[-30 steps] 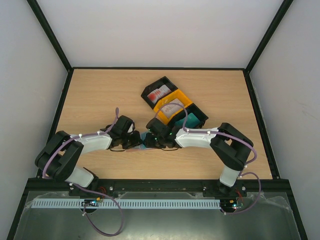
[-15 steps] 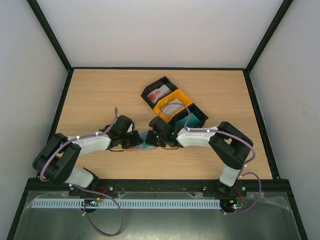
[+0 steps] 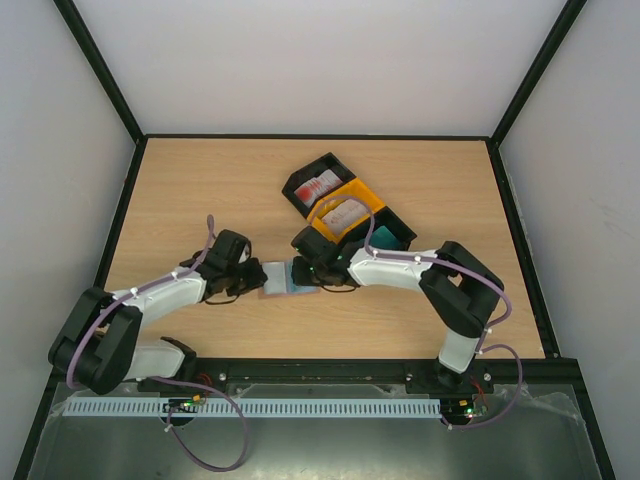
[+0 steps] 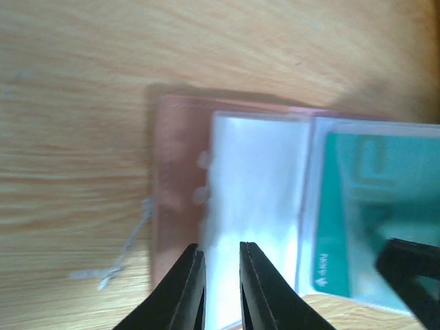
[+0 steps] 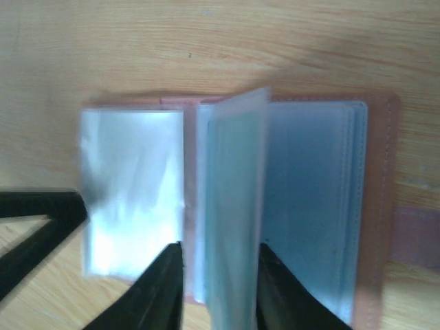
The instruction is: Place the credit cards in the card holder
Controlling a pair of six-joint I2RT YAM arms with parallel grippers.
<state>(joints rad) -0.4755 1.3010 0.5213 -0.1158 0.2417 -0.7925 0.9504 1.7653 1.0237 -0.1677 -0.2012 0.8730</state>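
The brown card holder [image 3: 285, 278] lies open on the table between my two grippers. In the left wrist view its brown cover [image 4: 177, 206] and clear pockets show, with a teal credit card [image 4: 371, 206] inside a pocket. My left gripper [image 3: 253, 280] sits at the holder's left edge, its jaws [image 4: 220, 249] a narrow gap apart over a clear pocket, holding nothing. My right gripper [image 3: 301, 271] is open, its jaws [image 5: 218, 247] astride an upright teal-tinted pocket leaf [image 5: 237, 206]. A red-and-white card [image 3: 320, 185] and a white card [image 3: 345, 213] lie in trays.
Three joined trays stand behind the right gripper: a black one [image 3: 297, 184], an orange one [image 3: 372, 200] and a black one [image 3: 400, 238] with something teal inside. Black frame rails edge the table.
My left arm has pulled back to the left. The holder now lies spread open and more exposed. My right gripper shifted slightly farther away.
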